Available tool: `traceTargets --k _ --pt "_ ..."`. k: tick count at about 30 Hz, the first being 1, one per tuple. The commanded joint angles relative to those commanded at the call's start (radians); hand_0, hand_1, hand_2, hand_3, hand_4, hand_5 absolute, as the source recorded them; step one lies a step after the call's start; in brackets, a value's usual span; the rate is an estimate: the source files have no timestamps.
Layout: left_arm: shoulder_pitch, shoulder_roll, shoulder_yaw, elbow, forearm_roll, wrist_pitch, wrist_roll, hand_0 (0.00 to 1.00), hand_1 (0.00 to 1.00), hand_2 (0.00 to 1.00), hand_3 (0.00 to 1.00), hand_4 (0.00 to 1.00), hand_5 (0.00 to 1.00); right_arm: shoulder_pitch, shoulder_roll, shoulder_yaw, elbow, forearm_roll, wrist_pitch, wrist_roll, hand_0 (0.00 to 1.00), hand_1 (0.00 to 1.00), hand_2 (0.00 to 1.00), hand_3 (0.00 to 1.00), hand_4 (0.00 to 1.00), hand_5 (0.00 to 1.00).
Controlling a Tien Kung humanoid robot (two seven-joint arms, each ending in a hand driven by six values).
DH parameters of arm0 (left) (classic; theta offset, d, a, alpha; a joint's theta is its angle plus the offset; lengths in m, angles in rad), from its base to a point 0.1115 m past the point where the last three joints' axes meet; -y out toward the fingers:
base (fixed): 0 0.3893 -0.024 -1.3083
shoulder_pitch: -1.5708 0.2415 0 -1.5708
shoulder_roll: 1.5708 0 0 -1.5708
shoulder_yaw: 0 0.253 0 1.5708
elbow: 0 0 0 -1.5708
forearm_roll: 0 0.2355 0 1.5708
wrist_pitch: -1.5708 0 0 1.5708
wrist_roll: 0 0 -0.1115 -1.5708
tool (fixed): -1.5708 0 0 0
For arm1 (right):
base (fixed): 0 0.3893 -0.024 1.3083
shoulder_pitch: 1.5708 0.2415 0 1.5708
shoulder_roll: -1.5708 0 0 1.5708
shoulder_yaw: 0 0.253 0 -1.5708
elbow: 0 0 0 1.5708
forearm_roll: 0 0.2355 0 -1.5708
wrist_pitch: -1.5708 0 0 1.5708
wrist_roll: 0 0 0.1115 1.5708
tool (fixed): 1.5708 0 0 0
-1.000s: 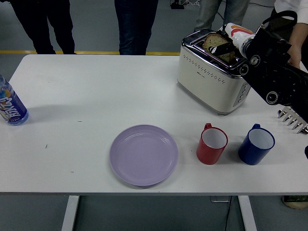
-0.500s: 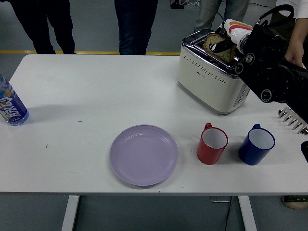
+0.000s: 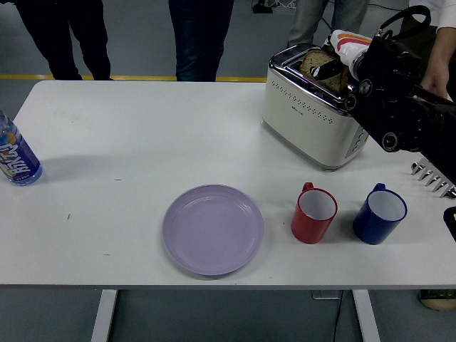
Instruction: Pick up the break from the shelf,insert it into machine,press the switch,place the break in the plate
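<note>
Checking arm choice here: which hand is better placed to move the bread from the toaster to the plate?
Right. The right hand is at the bread in the toaster; no left arm is in view.

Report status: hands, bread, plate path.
Right hand shut on bread slice, over toaster slot. Left hand not in view. Purple plate bare; red mug stands right of the plate, off the path from the toaster.

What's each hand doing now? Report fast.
Left hand: not in view.
Right hand: closed on the bread at the toaster slot.
</note>
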Motion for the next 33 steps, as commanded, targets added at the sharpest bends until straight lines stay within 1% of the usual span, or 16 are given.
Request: traceTargets --k 4,5,10,11,16,17,22,23,28,29,33 --pt "-0.001 0.000 0.003 0.000 -0.002 0.000 0.000 0.385 0.502 0.657 0.783 0.656 0.998 0.001 0.005 -0.008 -0.004 -0.003 -0.011 0.003 0.328 0.385 0.545 0.645 0.682 0.373" --pt "-0.001 0.000 0.003 0.000 -0.002 0.000 0.000 0.385 0.502 0.657 0.782 0.655 0.998 0.000 0.006 -0.008 -0.004 -0.006 -0.013 0.004 0.268 0.345 0.520 0.593 0.667 0.350" --pt "-0.002 0.001 0.005 0.000 -0.004 0.000 -0.001 0.385 0.502 0.657 0.782 0.655 0.998 0.001 0.008 -0.019 -0.008 -0.014 -0.011 0.000 0.268 0.345 0.520 0.593 0.667 0.350" --pt "-0.003 0.001 0.006 0.000 -0.005 0.000 -0.001 0.385 0.502 0.657 0.782 0.655 0.998 0.001 0.008 -0.022 -0.009 -0.015 -0.011 -0.001 0.226 0.302 0.484 0.524 0.625 0.281" --pt "-0.003 0.001 0.005 0.000 -0.004 0.000 -0.001 0.385 0.502 0.657 0.782 0.655 0.998 0.001 0.011 -0.030 -0.008 -0.028 -0.015 -0.003 0.226 0.302 0.484 0.524 0.625 0.281" --pt "-0.004 0.001 0.006 0.000 -0.005 0.000 -0.002 0.385 0.501 0.655 0.782 0.656 0.998 0.001 0.011 -0.033 -0.007 -0.029 -0.016 -0.003 0.195 0.263 0.455 0.497 0.559 0.196" --pt "-0.004 0.000 0.006 0.000 -0.005 0.001 -0.002 0.385 0.501 0.655 0.782 0.656 0.998 0.001 0.013 -0.036 -0.007 -0.037 -0.024 -0.004 0.195 0.263 0.455 0.497 0.559 0.196" --pt "-0.004 0.000 0.006 0.000 -0.005 0.001 -0.002 0.382 0.500 0.656 0.781 0.656 0.998 0.001 0.013 -0.036 -0.007 -0.039 -0.027 -0.003 0.170 0.246 0.445 0.486 0.502 0.137" --pt "-0.002 0.000 0.004 0.000 -0.004 0.001 -0.002 0.382 0.500 0.656 0.781 0.656 0.998 0.000 0.012 -0.036 -0.005 -0.048 -0.028 -0.004 0.170 0.246 0.445 0.486 0.502 0.137" --pt "-0.002 0.000 0.004 0.000 -0.003 0.001 -0.001 0.381 0.500 0.656 0.781 0.657 0.998 0.000 0.012 -0.036 -0.004 -0.050 -0.027 -0.004 0.149 0.233 0.440 0.477 0.490 0.122" --pt "-0.001 0.000 0.003 0.000 -0.003 0.002 -0.001 0.381 0.500 0.656 0.781 0.657 0.998 -0.001 0.012 -0.037 -0.001 -0.056 -0.024 -0.004 0.149 0.233 0.440 0.477 0.490 0.122"
